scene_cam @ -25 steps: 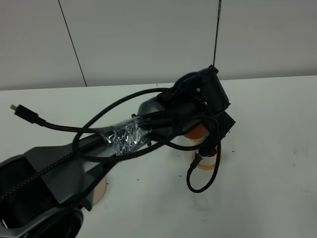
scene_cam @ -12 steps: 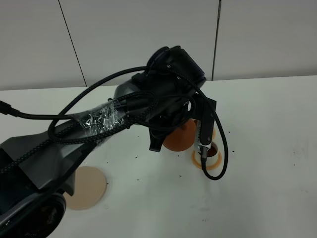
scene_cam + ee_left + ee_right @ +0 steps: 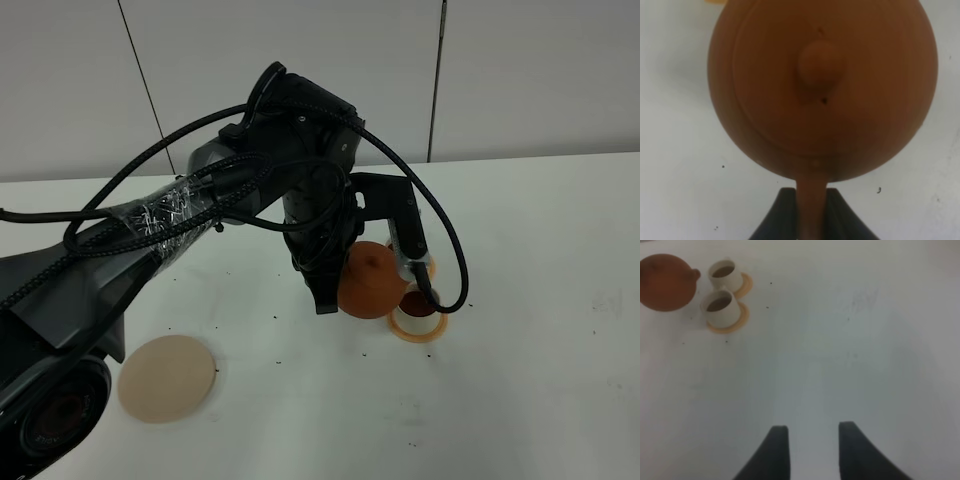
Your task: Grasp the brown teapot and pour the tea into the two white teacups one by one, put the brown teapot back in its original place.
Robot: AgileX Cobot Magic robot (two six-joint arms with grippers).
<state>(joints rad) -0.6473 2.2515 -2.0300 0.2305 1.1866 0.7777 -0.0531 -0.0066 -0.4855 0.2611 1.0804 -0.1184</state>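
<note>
My left gripper (image 3: 812, 200) is shut on the loop handle of the brown teapot (image 3: 822, 85); the lid knob faces the wrist camera. From above, the teapot (image 3: 372, 283) hangs in the left gripper (image 3: 333, 290) just left of the two white teacups. The near teacup (image 3: 417, 301) holds dark tea and stands on an orange saucer (image 3: 415, 329). The far one is mostly hidden behind the arm's cable. In the right wrist view both teacups (image 3: 720, 308) (image 3: 724, 272) show tea, with the teapot (image 3: 665, 282) beside them. My right gripper (image 3: 810, 452) is open and empty, far from them.
A round pale beige coaster (image 3: 167, 378) lies bare on the white table (image 3: 540, 380) at the front left, well away from the teapot. The left arm (image 3: 200, 215) and its black cables stretch across the middle of the high view. A grey wall stands behind the table.
The left arm has swung up and back to the left, drawing the teapot away from over the cups. The coaster and the near cup with tea have come more fully into view.
</note>
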